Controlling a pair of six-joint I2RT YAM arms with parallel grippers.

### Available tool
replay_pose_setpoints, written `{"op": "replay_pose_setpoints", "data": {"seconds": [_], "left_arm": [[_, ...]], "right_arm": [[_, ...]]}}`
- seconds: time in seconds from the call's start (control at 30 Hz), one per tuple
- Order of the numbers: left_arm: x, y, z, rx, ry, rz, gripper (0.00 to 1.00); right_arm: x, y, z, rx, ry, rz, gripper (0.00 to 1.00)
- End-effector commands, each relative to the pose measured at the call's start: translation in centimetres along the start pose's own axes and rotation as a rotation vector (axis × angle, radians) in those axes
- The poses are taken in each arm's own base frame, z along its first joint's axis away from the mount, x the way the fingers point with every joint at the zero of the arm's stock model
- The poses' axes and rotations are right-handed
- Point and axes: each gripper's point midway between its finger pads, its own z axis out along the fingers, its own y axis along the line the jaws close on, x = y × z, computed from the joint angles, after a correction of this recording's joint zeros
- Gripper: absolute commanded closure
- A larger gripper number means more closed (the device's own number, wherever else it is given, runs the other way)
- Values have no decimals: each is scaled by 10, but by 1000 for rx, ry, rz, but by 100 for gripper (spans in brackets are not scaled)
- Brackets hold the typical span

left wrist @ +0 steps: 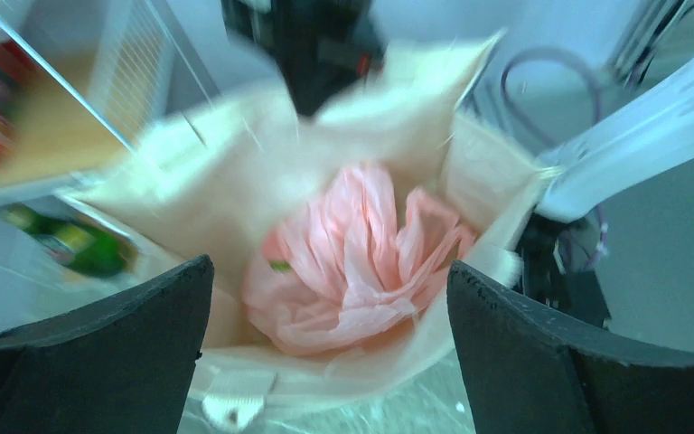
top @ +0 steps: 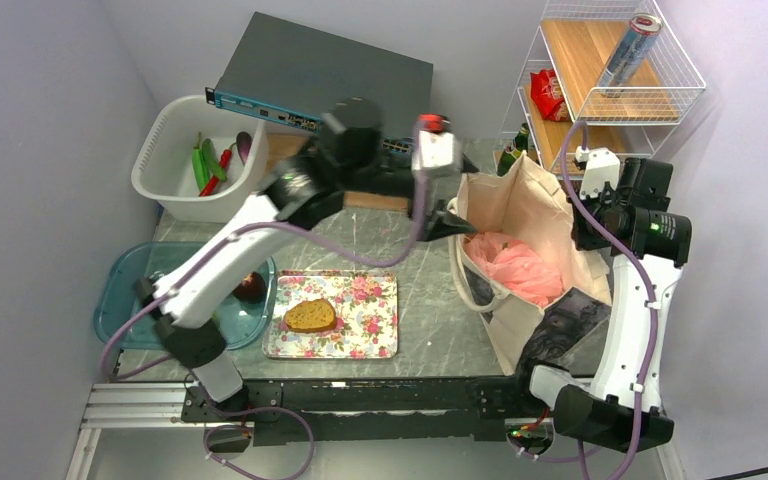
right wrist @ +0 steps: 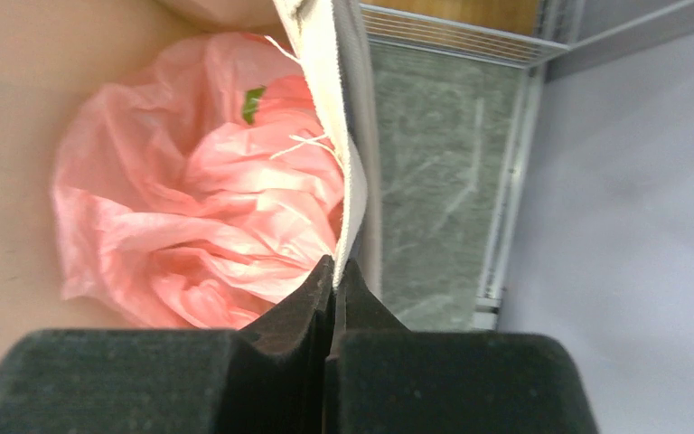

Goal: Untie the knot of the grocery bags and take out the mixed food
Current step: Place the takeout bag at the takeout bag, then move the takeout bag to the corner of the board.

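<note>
The beige canvas tote (top: 520,200) stands open at the right of the table, with the pink plastic bag (top: 516,268) crumpled inside it. My left gripper (top: 455,228) hovers at the tote's left rim, open and holding nothing. In the left wrist view the pink bag (left wrist: 352,271) lies between the wide-apart fingers (left wrist: 126,353). My right gripper (right wrist: 334,267) is shut on the tote's rim (right wrist: 334,108). A green scrap (right wrist: 253,102) shows through the pink bag (right wrist: 190,208). I cannot pick out the knot among the folds. A bread slice (top: 309,316) lies on the floral tray (top: 375,335).
A white basin (top: 165,185) at the back left holds peppers and an eggplant. A teal tray (top: 125,290) holds a dark fruit (top: 250,288). A wire shelf (top: 660,100) carries a can (top: 630,50) and a red packet (top: 547,95). Green bottles (top: 508,157) stand beside it.
</note>
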Motion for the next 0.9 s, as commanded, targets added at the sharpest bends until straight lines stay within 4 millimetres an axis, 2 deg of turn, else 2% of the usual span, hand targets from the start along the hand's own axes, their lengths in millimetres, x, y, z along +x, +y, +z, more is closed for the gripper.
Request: {"op": "replay_pose_setpoints", "data": {"seconds": [0.0, 0.17, 0.3, 0.43, 0.53, 0.57, 0.6, 0.67, 0.7, 0.77, 0.87], "left_arm": [[22, 16, -26, -58, 12, -106, 1], [64, 27, -53, -132, 76, -192, 1], [74, 24, -61, -153, 77, -185, 1], [78, 22, -61, -150, 67, -187, 1], [80, 23, -60, -153, 61, -188, 1], [80, 24, -60, -155, 59, -189, 1], [81, 23, -60, -155, 59, -191, 1], [82, 23, -60, -158, 61, -197, 1], [85, 23, -60, -159, 63, -201, 1], [86, 21, -61, -161, 65, -206, 1], [88, 20, -62, -164, 68, -215, 0]], "right_arm": [[2, -50, -10, 238, 30, -161, 100], [40, -107, -33, 456, 182, -314, 100], [64, -145, -51, 522, 280, -307, 100], [65, -193, -73, 627, 298, -245, 100], [62, -215, -72, 661, 308, -189, 100], [61, -217, -70, 653, 305, -170, 98], [57, -212, -67, 617, 281, -156, 90], [45, -195, -66, 546, 222, -134, 65], [40, -183, -64, 503, 195, -130, 56], [28, -162, -61, 440, 158, -133, 52], [16, -148, -61, 443, 130, -132, 18]]}}
